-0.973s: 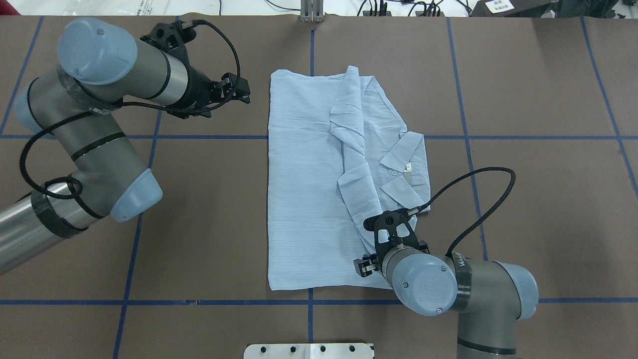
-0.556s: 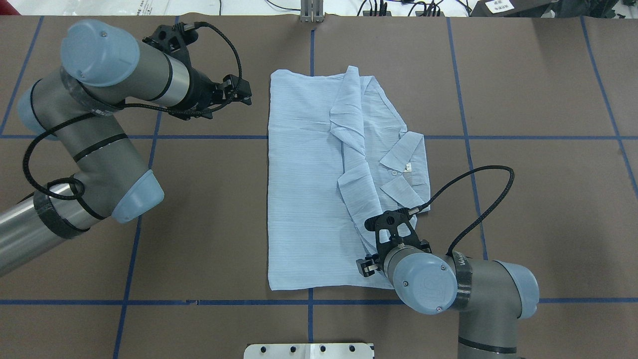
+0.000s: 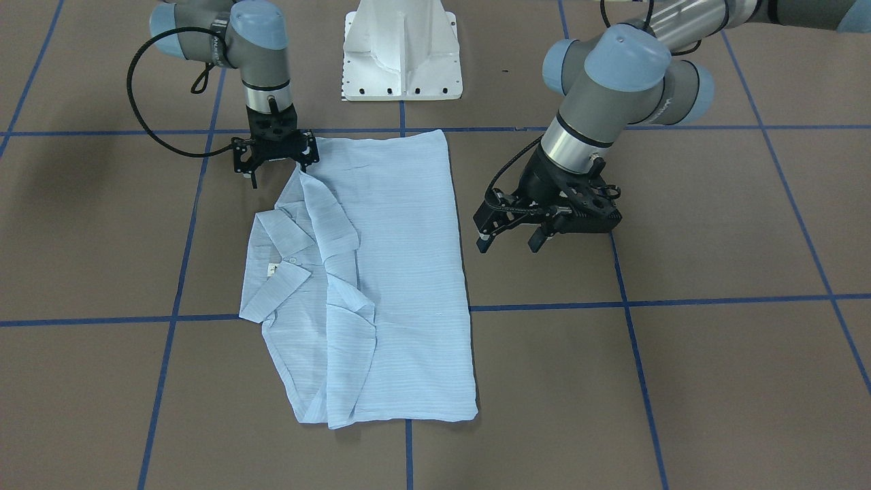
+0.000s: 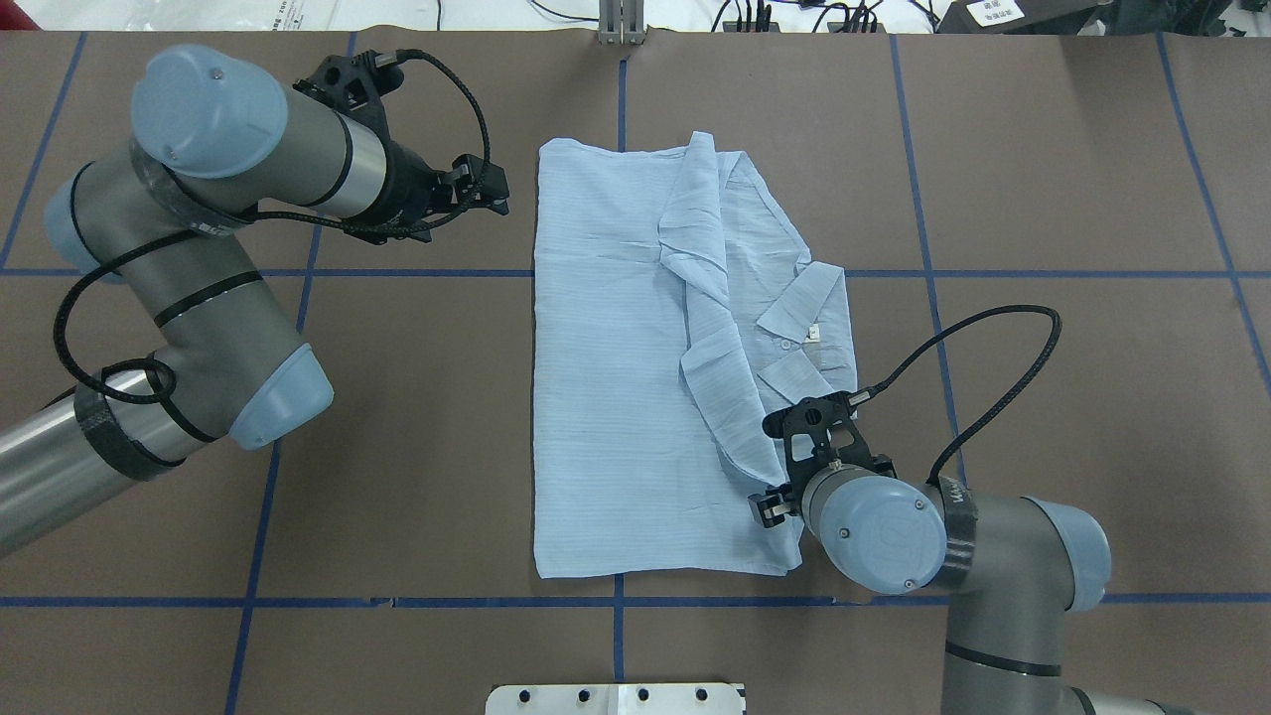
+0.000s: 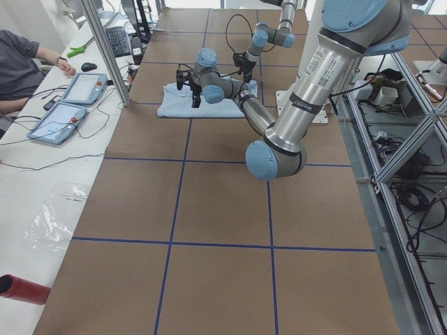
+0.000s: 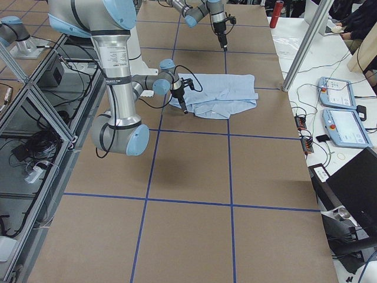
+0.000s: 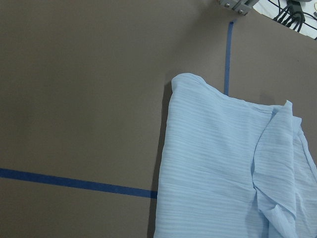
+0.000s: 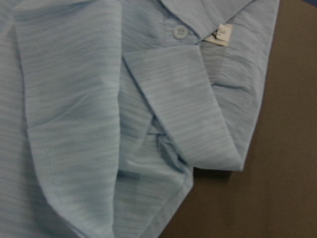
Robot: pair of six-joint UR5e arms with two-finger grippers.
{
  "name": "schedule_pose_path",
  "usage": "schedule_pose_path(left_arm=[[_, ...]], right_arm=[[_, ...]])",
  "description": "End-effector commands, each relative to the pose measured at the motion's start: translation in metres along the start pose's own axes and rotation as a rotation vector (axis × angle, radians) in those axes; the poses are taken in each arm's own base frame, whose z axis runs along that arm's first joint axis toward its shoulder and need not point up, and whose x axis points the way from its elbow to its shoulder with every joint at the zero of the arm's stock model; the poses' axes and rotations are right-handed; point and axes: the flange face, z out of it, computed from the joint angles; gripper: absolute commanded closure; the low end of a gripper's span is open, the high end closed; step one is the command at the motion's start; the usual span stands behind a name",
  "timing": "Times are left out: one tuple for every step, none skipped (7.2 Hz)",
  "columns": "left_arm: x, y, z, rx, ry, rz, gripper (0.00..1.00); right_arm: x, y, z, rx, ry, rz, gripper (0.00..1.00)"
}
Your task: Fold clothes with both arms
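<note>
The light-blue striped shirt (image 4: 616,397) lies folded into a long rectangle in the middle of the table, with the collar (image 4: 804,328) and a folded flap on its right half. It also shows in the front view (image 3: 401,272). My left gripper (image 4: 494,191) is open and empty, hovering just left of the shirt's far left corner; the front view (image 3: 509,239) shows its jaws apart. My right gripper (image 3: 277,173) is open, low over the shirt's near right corner, one finger at the cloth edge. In the overhead view (image 4: 770,508) the wrist partly covers it. The right wrist view shows the shirt's folded cloth and bare table.
The white pedestal base (image 3: 401,47) stands at the table's near edge. Blue tape lines (image 4: 397,273) cross the brown table. A metal post (image 4: 621,25) and cables sit at the far edge. An operator's desk with tablets (image 5: 70,98) lies beyond it.
My right gripper has moved right and a little away from the robot, from over the shirt's near flap to its right edge; the flap edge shifted slightly. My left gripper edged toward the shirt.
</note>
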Motion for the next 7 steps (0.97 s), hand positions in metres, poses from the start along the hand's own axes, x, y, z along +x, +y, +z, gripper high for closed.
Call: schedule_pose_path(left_arm=[[0.005,0.006,0.001,-0.008,0.006,-0.007,0.0],[0.005,0.007,0.002,-0.01,0.006,-0.004,0.0],[0.004,0.006,0.002,-0.009,0.005,-0.004,0.0],[0.006,0.006,0.0,-0.008,0.009,-0.002,0.0],[0.007,0.007,-0.002,-0.008,0.011,0.0,0.0],[0.006,0.007,-0.001,-0.008,0.011,0.003,0.0],[0.004,0.006,0.001,-0.008,0.006,0.004,0.0]], right_arm=[[0.071,0.012,0.005,-0.029,0.066,-0.037,0.0],[0.086,0.01,0.008,-0.031,0.087,-0.03,0.0],[0.094,-0.012,-0.011,-0.01,0.057,-0.031,0.0],[0.093,-0.04,-0.031,-0.005,-0.006,0.001,0.0],[0.06,-0.072,-0.048,0.041,-0.062,0.007,0.0],[0.016,-0.107,-0.051,0.074,-0.099,0.013,0.0],[-0.007,-0.126,-0.045,0.083,-0.1,0.014,0.0]])
